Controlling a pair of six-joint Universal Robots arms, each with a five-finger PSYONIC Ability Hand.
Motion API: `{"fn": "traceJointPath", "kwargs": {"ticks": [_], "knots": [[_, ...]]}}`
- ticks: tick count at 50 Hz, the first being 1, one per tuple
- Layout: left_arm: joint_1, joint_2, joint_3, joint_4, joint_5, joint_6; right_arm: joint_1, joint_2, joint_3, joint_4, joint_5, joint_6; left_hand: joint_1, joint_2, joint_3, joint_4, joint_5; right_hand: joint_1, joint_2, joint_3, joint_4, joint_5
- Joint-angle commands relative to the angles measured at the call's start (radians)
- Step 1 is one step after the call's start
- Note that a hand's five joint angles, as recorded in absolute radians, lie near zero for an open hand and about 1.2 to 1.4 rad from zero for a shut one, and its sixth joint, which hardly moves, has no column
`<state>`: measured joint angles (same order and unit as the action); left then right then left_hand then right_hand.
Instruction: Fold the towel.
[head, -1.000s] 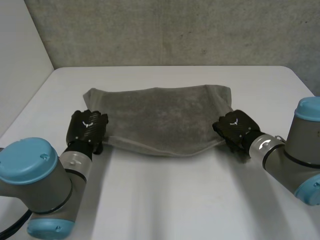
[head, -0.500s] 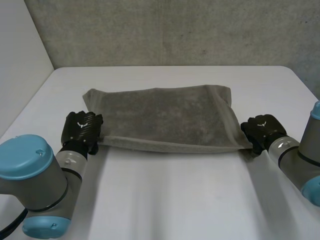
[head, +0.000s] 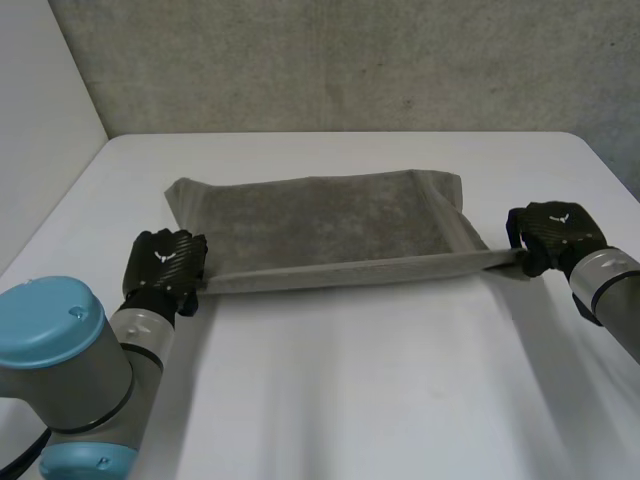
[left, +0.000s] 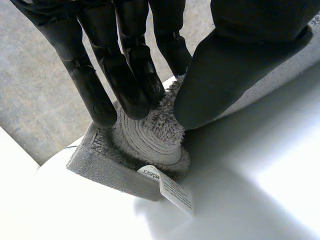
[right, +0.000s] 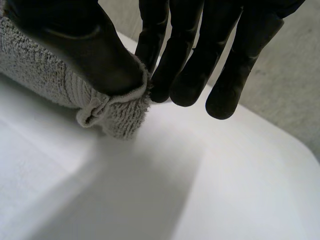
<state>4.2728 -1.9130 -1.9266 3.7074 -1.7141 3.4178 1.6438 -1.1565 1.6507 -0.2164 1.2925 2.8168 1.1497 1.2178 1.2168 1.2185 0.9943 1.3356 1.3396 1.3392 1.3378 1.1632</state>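
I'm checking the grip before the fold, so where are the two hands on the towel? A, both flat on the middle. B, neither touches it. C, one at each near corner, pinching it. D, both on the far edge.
C: the left hand and the right hand each pinch a near corner of the towel, whose near edge runs taut between them.

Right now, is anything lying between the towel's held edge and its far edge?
Nothing visible. The left robot hand and right robot hand pinch the towel by its near corners; its top lies bare.
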Motion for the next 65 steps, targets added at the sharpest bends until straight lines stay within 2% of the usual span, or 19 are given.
{"fn": "traceJointPath", "kwargs": {"ticks": [1, 6, 8, 11, 24, 27, 28, 29, 30, 31, 32, 41, 50, 52, 53, 54, 56, 62, 65], "knots": [[-0.013, 0.026, -0.019, 0.000, 0.004, 0.000, 0.008, -0.018, 0.017, -0.006, -0.022, -0.008, 0.247, 0.178, 0.179, 0.178, 0.227, 0.061, 0.057, 0.057, 0.058, 0.059], [-0.019, 0.028, -0.023, 0.000, 0.004, 0.000, 0.007, 0.032, 0.003, 0.000, -0.059, -0.002, 0.247, 0.178, 0.179, 0.178, 0.227, 0.061, 0.057, 0.057, 0.058, 0.059], [-0.018, 0.023, -0.022, 0.000, 0.005, 0.000, 0.008, 0.076, 0.001, 0.012, -0.076, -0.002, 0.247, 0.178, 0.179, 0.178, 0.227, -0.224, -0.228, -0.227, -0.226, -0.226], [-0.016, 0.020, -0.022, 0.000, 0.005, 0.000, 0.011, 0.101, -0.011, 0.023, -0.076, -0.004, 0.247, 0.178, 0.179, 0.178, 0.227, -0.486, -0.490, -0.490, -0.488, -0.488], [-0.010, 0.015, -0.020, 0.003, 0.005, 0.000, 0.007, 0.149, -0.042, 0.075, -0.072, -0.010, 0.247, 0.178, 0.179, 0.178, 0.227, -0.613, -0.617, -0.617, -0.616, -0.616], [-0.010, 0.015, -0.020, 0.003, 0.005, 0.000, 0.005, 0.149, -0.040, 0.075, -0.068, -0.010, 0.247, 0.178, 0.179, 0.178, 0.227, -0.567, -0.571, -0.571, -0.569, -0.569], [-0.010, 0.015, -0.020, 0.005, 0.004, 0.000, 0.004, 0.149, -0.040, 0.075, -0.068, -0.010, 0.247, 0.178, 0.179, 0.178, 0.227, -0.389, -0.393, -0.393, -0.391, -0.391], [-0.010, 0.015, -0.020, 0.005, 0.004, 0.000, 0.004, 0.149, -0.040, 0.075, -0.068, -0.010, 0.247, 0.178, 0.179, 0.178, 0.227, -0.388, -0.392, -0.391, -0.390, -0.390], [-0.010, 0.015, -0.020, 0.005, 0.004, 0.000, 0.002, 0.149, -0.038, 0.074, -0.070, -0.007, 0.247, 0.178, 0.179, 0.178, 0.227, -0.106, -0.110, -0.109, -0.108, -0.108], [-0.010, 0.015, -0.020, 0.005, 0.004, 0.000, 0.002, 0.149, -0.038, 0.074, -0.070, -0.007, 0.247, 0.178, 0.179, 0.178, 0.227, -0.103, -0.107, -0.106, -0.105, -0.105], [-0.010, 0.015, -0.020, 0.005, 0.004, 0.000, 0.002, 0.143, -0.035, 0.062, -0.065, -0.004, 0.247, 0.178, 0.179, 0.178, 0.227, 0.059, 0.055, 0.055, 0.057, 0.057], [-0.018, 0.017, -0.025, 0.000, 0.004, 0.000, -0.031, -0.015, 0.034, -0.072, 0.001, -0.008, 0.247, 0.178, 0.179, 0.178, 0.227, 0.061, 0.057, 0.057, 0.058, 0.059], [-0.076, 0.009, -0.045, -0.064, 0.008, 0.008, -0.021, -0.017, 0.034, -0.086, -0.001, -0.028, 0.247, 0.178, 0.179, 0.178, 0.227, 0.061, 0.057, 0.057, 0.058, 0.059], [-0.088, 0.012, -0.042, -0.086, 0.011, 0.009, -0.018, -0.012, 0.034, -0.084, -0.001, -0.040, 0.150, 0.082, 0.083, 0.081, 0.131, 0.061, 0.057, 0.057, 0.058, 0.059], [-0.094, 0.026, -0.034, -0.098, 0.022, 0.008, -0.018, -0.012, 0.034, -0.084, -0.001, -0.040, -0.117, -0.185, -0.184, -0.186, -0.136, 0.061, 0.057, 0.057, 0.058, 0.059], [-0.094, 0.026, -0.034, -0.098, 0.022, 0.008, -0.018, -0.002, 0.034, -0.081, -0.002, -0.057, -0.120, -0.188, -0.187, -0.189, -0.139, 0.061, 0.057, 0.057, 0.058, 0.059], [-0.090, 0.061, -0.016, -0.115, 0.054, 0.014, -0.019, 0.006, 0.034, -0.080, -0.001, -0.077, -0.711, -0.779, -0.778, -0.779, -0.730, 0.061, 0.057, 0.057, 0.058, 0.059], [-0.045, 0.108, 0.041, -0.121, 0.103, 0.017, -0.018, 0.015, 0.035, -0.080, 0.004, -0.115, -0.851, -0.919, -0.918, -0.920, -0.870, 0.061, 0.057, 0.057, 0.058, 0.059], [0.018, 0.111, 0.086, -0.141, 0.136, 0.017, -0.018, 0.020, 0.037, -0.080, 0.002, -0.120, -0.845, -0.913, -0.912, -0.914, -0.864, 0.061, 0.057, 0.057, 0.058, 0.059]]}}
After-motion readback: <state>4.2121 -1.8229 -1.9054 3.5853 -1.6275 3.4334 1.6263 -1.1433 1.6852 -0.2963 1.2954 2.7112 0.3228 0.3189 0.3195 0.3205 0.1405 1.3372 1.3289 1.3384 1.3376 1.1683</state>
